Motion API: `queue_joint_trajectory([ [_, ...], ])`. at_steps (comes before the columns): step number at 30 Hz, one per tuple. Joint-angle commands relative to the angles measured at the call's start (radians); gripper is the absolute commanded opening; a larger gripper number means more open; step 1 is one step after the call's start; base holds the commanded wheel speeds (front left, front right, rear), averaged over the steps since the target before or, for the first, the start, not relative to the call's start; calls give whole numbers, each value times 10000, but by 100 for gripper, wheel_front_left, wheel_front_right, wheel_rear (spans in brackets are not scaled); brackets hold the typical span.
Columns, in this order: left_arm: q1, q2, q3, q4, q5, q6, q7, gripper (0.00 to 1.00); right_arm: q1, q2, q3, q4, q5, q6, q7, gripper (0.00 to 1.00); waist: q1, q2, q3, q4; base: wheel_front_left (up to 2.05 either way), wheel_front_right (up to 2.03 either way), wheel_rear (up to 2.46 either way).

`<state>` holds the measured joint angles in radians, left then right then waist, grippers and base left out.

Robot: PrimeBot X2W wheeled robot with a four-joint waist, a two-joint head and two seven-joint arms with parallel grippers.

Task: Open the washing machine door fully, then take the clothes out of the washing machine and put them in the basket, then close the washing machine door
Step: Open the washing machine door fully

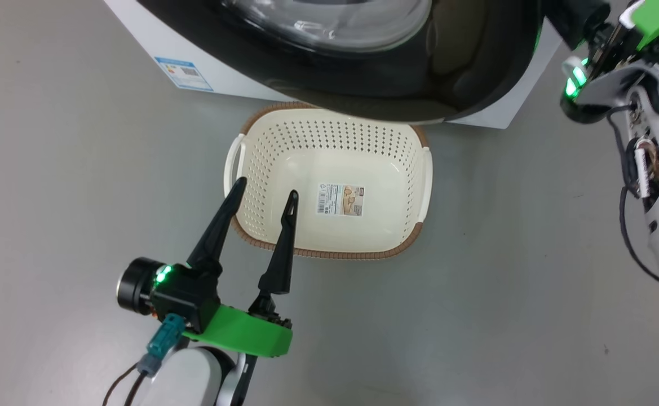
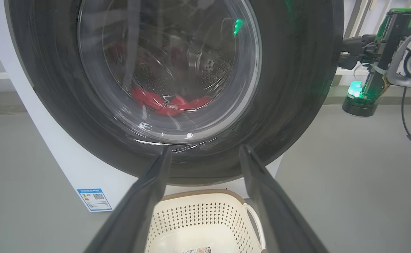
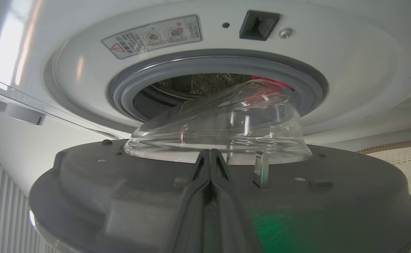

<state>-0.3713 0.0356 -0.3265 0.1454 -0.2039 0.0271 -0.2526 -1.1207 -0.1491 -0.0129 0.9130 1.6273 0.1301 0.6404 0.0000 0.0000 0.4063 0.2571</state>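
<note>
So, my left gripper (image 1: 268,187) hangs in front of the washing machine door (image 1: 397,84), fingers spread wide and empty. Under it the basket (image 1: 335,255) sits on the floor just below the door, with nothing in it. Behind the door's glass the red clothes (image 2: 170,103) lie in the drum of the washing machine (image 2: 61,158). At the door's right edge my right gripper (image 3: 210,154) is pinched shut along the door's inner face, probably touching it, though blur hides the contact. The door stands ajar, not fully open. Unloading and closing are yet to come.
</note>
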Motion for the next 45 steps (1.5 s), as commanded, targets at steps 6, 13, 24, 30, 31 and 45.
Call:
queue_joint_trajectory([
  [6,209,147,381,-120,-37,48,-91,100,837,519,195,-699,135,6,373,0,0,0,-351,-125,0,0,0],
  [13,411,147,505,-62,27,12,-91,100,1551,669,151,-1165,278,6,594,0,0,0,-624,-189,0,0,0],
  [24,525,147,619,42,149,-84,-91,100,2111,808,97,-1295,325,6,507,0,0,0,-852,-157,0,0,0],
  [30,537,147,604,51,106,-76,-91,100,2220,845,-43,-1368,233,6,61,0,0,0,-943,-154,0,0,0],
  [31,542,147,601,53,98,-74,-91,100,2245,853,-81,-1386,221,6,-53,0,0,0,-956,-159,0,0,0],
  [45,715,147,690,245,97,-66,-91,100,3767,959,-1142,-2834,992,6,-698,0,0,0,-1346,-449,0,0,0],
])
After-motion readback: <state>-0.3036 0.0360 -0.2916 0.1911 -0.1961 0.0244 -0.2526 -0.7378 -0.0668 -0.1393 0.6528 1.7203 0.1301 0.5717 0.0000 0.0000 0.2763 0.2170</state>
